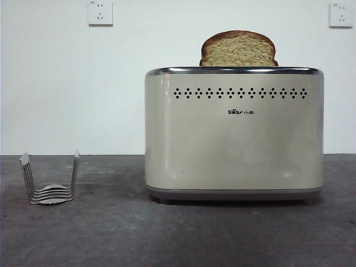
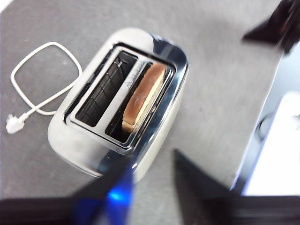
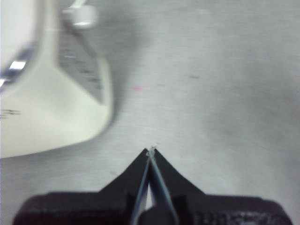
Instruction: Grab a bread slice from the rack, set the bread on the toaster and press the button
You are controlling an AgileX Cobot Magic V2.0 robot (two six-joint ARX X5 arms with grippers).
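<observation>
Bare lab/test setup: blank white wall (image 1: 55, 83), wall sockets (image 1: 100, 12), grey tabletop (image 1: 167, 233).

Toaster (image 1: 233, 144) cream-beige, chrome top rim, grey base, a row of black dot vents above a small black logo. Slice of bread (image 1: 238, 50) had dark brown crust, tan speckled crumb. Rack (image 1: 50, 181) silver wire. Table (image 1: 111, 233) mottled dark grey; wall white. Cord (image 2: 37, 89) white. Gripper jaws black.

Toaster (image 1: 233, 133), front panel: black "Bear" logo with a paw mark, followed by two small characters too small to read. No other legible text.
</observation>
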